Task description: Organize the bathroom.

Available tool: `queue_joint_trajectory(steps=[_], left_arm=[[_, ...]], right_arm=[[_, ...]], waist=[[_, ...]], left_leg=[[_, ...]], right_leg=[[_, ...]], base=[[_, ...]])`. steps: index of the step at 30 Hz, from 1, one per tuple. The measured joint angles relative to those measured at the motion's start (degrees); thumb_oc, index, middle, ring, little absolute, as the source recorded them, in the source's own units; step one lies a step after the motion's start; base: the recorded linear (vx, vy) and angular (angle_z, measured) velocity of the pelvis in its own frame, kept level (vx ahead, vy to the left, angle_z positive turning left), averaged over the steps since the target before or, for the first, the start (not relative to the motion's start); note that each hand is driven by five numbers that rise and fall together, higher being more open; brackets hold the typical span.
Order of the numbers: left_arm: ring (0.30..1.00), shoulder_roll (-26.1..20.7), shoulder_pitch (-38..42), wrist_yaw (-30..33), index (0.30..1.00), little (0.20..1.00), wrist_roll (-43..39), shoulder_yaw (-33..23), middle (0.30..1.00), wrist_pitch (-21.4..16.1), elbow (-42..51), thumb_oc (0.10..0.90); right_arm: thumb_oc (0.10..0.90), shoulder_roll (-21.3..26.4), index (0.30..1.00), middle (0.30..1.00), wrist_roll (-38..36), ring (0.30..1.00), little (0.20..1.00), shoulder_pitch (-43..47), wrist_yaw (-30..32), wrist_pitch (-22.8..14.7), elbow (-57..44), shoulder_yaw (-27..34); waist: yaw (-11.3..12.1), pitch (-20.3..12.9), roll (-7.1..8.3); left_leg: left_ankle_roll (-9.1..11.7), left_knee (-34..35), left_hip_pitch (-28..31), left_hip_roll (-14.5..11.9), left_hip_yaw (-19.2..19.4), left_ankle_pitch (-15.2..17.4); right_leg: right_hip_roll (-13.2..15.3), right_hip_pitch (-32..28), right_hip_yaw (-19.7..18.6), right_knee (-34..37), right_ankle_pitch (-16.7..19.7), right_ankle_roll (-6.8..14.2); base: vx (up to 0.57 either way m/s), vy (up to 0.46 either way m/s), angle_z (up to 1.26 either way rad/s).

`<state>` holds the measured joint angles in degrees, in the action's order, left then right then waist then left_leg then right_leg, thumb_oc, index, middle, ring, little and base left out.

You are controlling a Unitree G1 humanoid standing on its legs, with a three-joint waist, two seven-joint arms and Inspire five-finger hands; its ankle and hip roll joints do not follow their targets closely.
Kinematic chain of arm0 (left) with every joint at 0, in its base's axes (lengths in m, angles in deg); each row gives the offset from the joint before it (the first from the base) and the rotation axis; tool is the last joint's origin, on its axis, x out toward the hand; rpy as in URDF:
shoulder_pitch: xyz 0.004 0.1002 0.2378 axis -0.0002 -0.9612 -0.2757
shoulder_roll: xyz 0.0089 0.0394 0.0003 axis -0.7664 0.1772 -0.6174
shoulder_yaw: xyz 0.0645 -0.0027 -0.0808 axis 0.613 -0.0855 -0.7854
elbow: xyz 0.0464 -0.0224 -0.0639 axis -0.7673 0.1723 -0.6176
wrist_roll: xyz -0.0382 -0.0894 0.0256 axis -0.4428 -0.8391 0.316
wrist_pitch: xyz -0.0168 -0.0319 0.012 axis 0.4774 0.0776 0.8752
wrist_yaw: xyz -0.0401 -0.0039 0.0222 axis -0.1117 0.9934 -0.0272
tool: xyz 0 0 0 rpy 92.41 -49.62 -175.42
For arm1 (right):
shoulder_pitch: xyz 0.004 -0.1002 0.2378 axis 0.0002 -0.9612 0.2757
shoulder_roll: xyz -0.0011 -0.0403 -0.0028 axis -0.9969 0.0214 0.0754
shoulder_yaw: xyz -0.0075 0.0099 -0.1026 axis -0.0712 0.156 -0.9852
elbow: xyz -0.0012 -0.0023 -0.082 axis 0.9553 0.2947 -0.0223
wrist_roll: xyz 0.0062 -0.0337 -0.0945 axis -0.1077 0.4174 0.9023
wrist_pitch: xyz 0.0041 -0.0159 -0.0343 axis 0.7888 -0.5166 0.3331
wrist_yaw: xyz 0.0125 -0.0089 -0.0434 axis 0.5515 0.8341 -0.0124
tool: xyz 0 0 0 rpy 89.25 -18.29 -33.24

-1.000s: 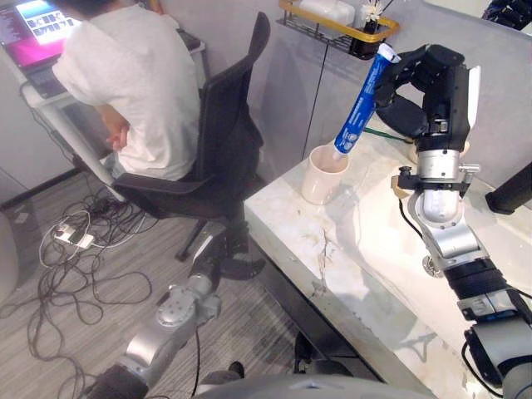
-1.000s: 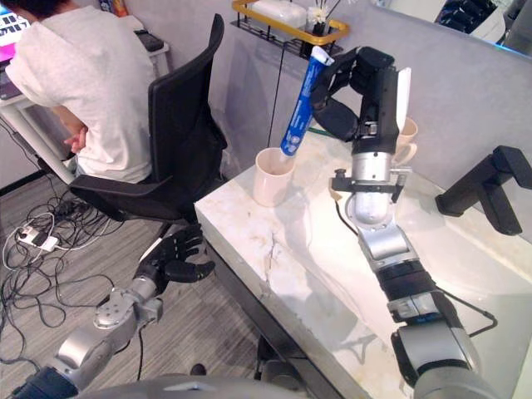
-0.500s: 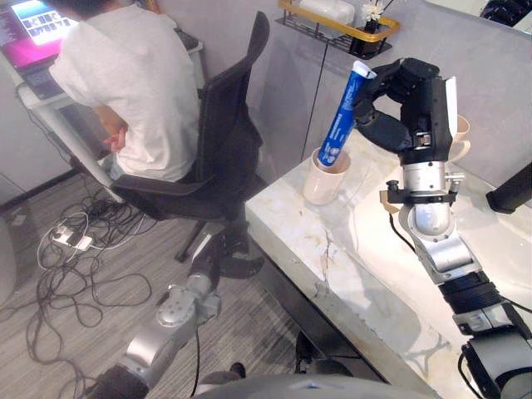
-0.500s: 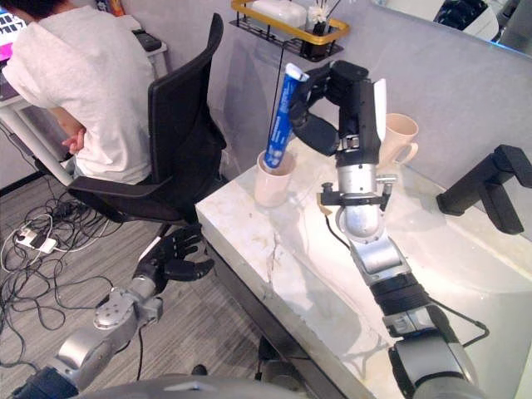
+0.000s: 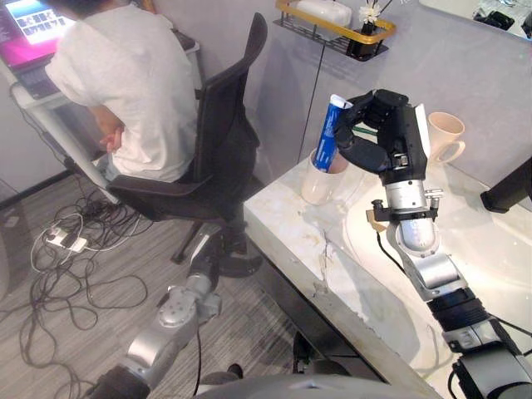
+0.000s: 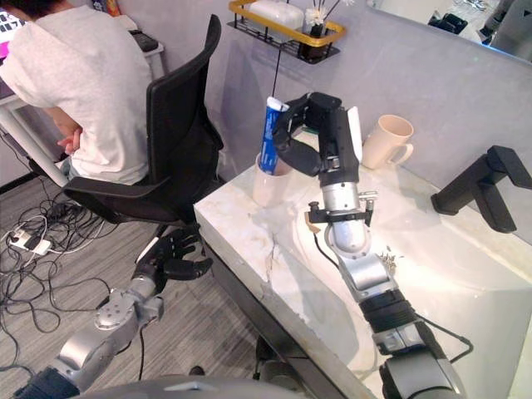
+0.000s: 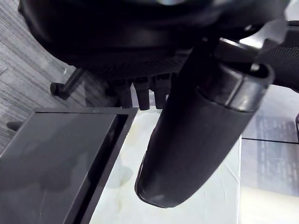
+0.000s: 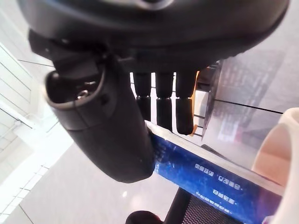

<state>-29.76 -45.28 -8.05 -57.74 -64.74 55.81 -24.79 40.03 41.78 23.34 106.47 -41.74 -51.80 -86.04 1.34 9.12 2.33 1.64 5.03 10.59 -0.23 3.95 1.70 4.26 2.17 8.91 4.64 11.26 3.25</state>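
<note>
Moved: toothpaste tube (image 5: 327, 133) lower, base now inside cup (image 5: 319, 178).
Axis: near upright, slightly tilted.
Right hand (image 5: 376, 141): fingers curled round tube.
Left hand (image 6: 173, 258): idle, low beside surface (image 5: 332, 249).

Person in white shirt (image 5: 125, 75) seated on black office chair (image 5: 224, 125) at a laptop (image 5: 33, 33); tangled cables (image 5: 66, 258) on grey floor (image 5: 125, 274); black faucet (image 6: 482, 187).

Bare bench (image 5: 399, 299) lies open along the near edge. At its far corner 1 cup (image 5: 320, 179) stands under the wire shelf (image 5: 332, 25); a second mug (image 5: 443, 137) and a black faucet (image 6: 482, 187) line the wall.
</note>
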Motion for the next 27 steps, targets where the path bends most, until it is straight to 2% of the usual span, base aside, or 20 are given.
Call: queue_joint_trajectory(steps=[8,17,27], left_arm=[[0.9,0.02,-0.31,0.01,0.9,0.9,0.01,-0.67,0.9,0.0,-0.01,0.8],[0.9,0.32,-0.41,0.44,0.9,0.9,0.02,-0.66,0.9,0.0,-0.01,0.8],[0.9,0.69,-1.27,3.49,0.9,0.9,0.25,-1.51,0.9,-0.26,-0.01,0.8]], right_arm=[[0.8,-0.61,0.9,0.9,-1.15,0.9,0.9,-1.08,-0.99,2.09,-0.54,-0.12],[0.8,-0.61,0.9,0.9,-2.06,0.9,0.9,-2.67,-0.79,6.16,-0.57,-0.09],[0.8,-0.6,0.9,0.9,-2.09,0.9,0.9,-2.99,1.14,6.34,-4.67,0.93]], waist=[[-0.13,0.0,0.0],[-0.35,-0.03,0.1],[-1.64,0.03,0.26]], left_leg=[[-0.13,-0.05,0.05,0.53,1.0,0.08],[-0.32,0.06,0.12,0.88,1.49,0.16],[-0.62,0.08,0.33,1.13,2.46,0.35]], right_leg=[[0.14,0.43,-0.94,0.0,0.33,0.26],[0.53,0.58,-1.45,0.0,0.5,0.63],[0.5,0.83,-2.54,0.0,0.96,0.83]], base=[[-0.02,0.02,-0.06],[-0.01,0.006,-0.02],[-0.04,0.024,-0.05]])
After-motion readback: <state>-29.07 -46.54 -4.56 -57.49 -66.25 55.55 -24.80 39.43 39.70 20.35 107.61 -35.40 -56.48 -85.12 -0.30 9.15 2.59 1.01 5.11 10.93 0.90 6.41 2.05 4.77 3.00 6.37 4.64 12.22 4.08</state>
